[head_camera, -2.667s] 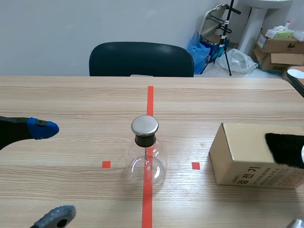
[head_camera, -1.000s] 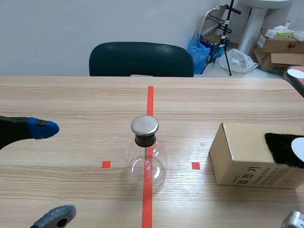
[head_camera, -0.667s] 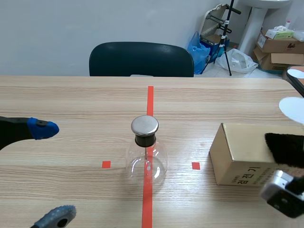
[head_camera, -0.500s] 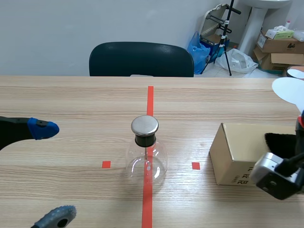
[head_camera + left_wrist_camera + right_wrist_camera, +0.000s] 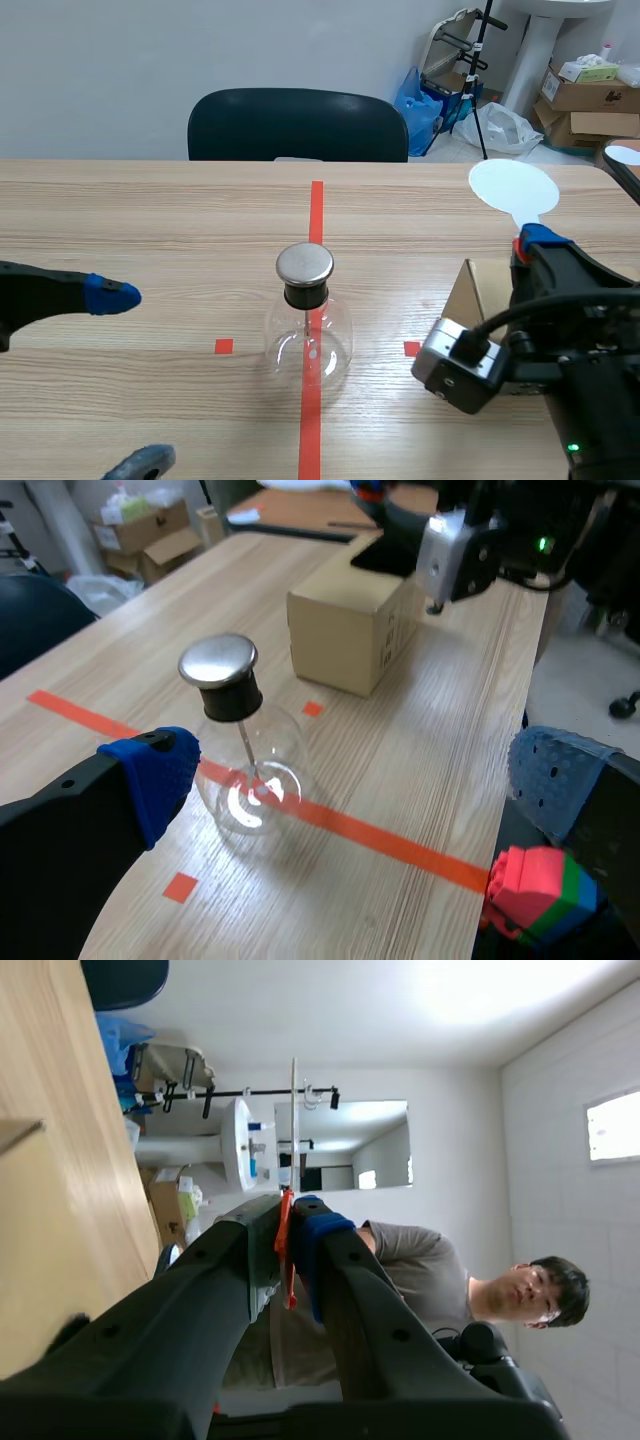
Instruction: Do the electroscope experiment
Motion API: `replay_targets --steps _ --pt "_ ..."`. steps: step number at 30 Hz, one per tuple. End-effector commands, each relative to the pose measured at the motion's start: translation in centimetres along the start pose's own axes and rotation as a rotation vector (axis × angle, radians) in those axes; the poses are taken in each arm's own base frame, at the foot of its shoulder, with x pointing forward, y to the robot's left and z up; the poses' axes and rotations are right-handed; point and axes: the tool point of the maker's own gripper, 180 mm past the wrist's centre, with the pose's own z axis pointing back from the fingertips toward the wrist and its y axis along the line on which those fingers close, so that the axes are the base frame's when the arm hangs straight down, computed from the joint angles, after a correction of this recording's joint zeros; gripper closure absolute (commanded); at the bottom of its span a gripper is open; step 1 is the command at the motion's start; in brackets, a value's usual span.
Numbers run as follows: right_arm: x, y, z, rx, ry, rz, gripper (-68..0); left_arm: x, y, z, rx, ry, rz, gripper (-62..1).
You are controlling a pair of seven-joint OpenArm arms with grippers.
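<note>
The electroscope, a clear glass flask (image 5: pixel 308 335) with a round metal cap (image 5: pixel 304 264), stands on the red tape line at the table's middle. In the left wrist view the flask (image 5: pixel 245 775) is ahead of my open left gripper (image 5: pixel 350 775), between the lines of its fingers. My left gripper (image 5: pixel 125 378) sits low at the left, apart from the flask. My right gripper (image 5: pixel 530 242) is raised at the right, shut on the red handle (image 5: pixel 287 1250) of a white disc paddle (image 5: pixel 514 188); the disc stands above the fingers, right of the cap.
A cardboard box (image 5: pixel 466 292) lies right of the flask, mostly behind my right arm, with a black cloth (image 5: pixel 385 558) on top. A dark chair (image 5: pixel 298 125) stands across the table. A coloured toy block (image 5: pixel 540 905) shows beside the right finger of my left gripper.
My right arm has come up from the lower right, carrying the white disc up and to the left, and now covers most of the box. My left gripper has shifted slightly right.
</note>
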Motion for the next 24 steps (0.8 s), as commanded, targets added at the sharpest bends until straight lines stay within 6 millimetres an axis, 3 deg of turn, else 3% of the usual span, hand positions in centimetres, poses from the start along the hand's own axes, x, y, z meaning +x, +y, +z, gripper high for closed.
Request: replay_targets --steps 1,5,13,18,24 --pt "0.0 -0.4 -0.6 -0.014 -0.008 0.016 -0.9 -0.5 0.3 -0.4 -0.002 0.009 0.009 -45.6" --pt "1.4 0.1 -1.0 0.012 -0.029 0.008 -0.9 -3.4 0.7 -1.4 -0.016 0.073 0.044 -1.3" --pt "4.2 0.7 -0.9 0.048 -0.089 -0.001 -0.9 -8.9 3.3 -5.1 -0.013 0.093 0.144 -1.7" --pt "5.5 1.0 -0.6 0.06 -0.126 0.001 -0.9 -10.3 5.8 -6.9 0.031 0.07 0.164 -1.7" --pt "6.6 2.0 0.0 0.092 -0.155 -0.011 -0.9 -10.7 7.0 -7.8 0.05 0.051 0.176 -1.7"
